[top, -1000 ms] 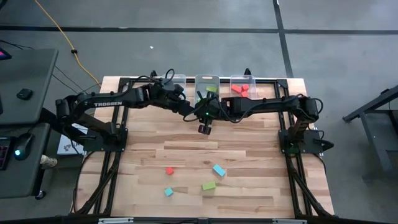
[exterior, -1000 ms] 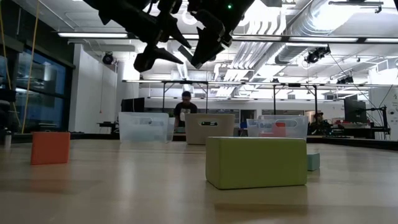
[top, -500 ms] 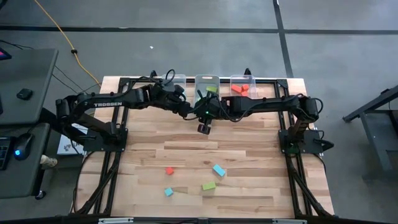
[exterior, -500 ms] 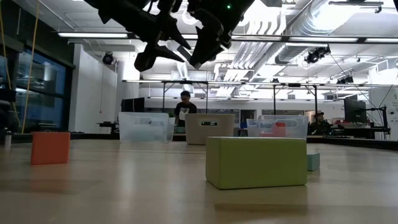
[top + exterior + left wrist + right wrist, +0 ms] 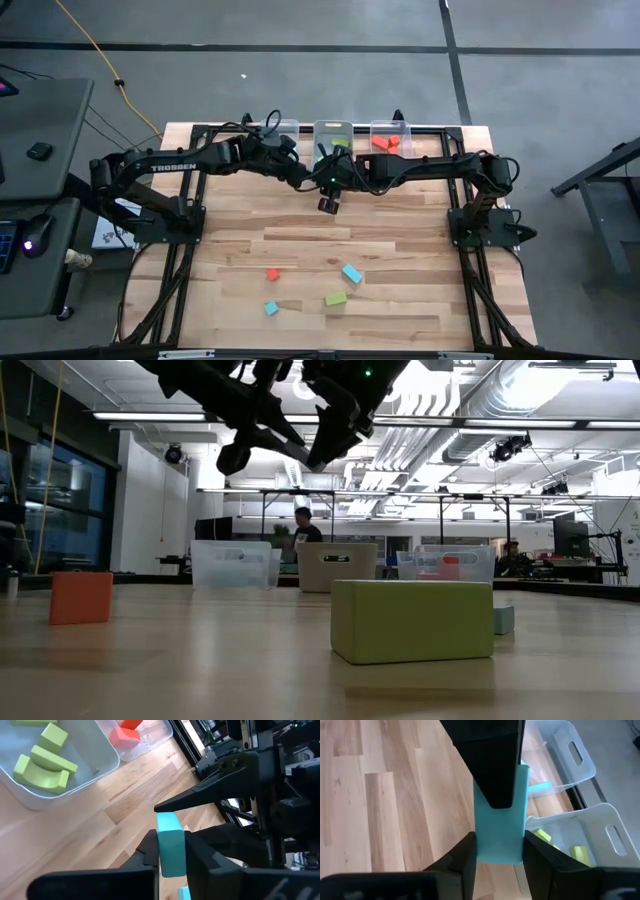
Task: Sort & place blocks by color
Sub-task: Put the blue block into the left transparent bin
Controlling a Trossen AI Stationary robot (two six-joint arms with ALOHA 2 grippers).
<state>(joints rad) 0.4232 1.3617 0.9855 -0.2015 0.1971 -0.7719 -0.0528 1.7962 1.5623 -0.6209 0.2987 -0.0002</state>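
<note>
A light blue block (image 5: 170, 845) is held in the air in front of the bins, with both grippers shut on it. My left gripper (image 5: 303, 180) reaches it from the table's left and my right gripper (image 5: 322, 178) from the right. In the high and low views the fingers hide the block. On the near part of the table lie a red-orange block (image 5: 272, 274), two light blue blocks (image 5: 352, 273) (image 5: 271, 309) and a lime green block (image 5: 336, 299). My left gripper pinches the light blue block on two opposite faces (image 5: 171, 862) between its two fingers, at one end of the block. The block is lifted clear, high above the table. My right gripper pinches the same block on two opposite sides (image 5: 500, 845), at its other end. A finger of the left gripper (image 5: 492, 765) lies over the block's far part in this view.
Three clear bins stand along the far edge: the left one (image 5: 283, 130) with light blue pieces, the middle one (image 5: 333, 135) with lime green pieces, the right one (image 5: 390, 138) with red-orange pieces. Black frame rails run along the table's sides. People show in the room beyond.
My left gripper has shut on the light blue block that my right gripper holds. Both arms have stayed where they were, and the block has not moved.
</note>
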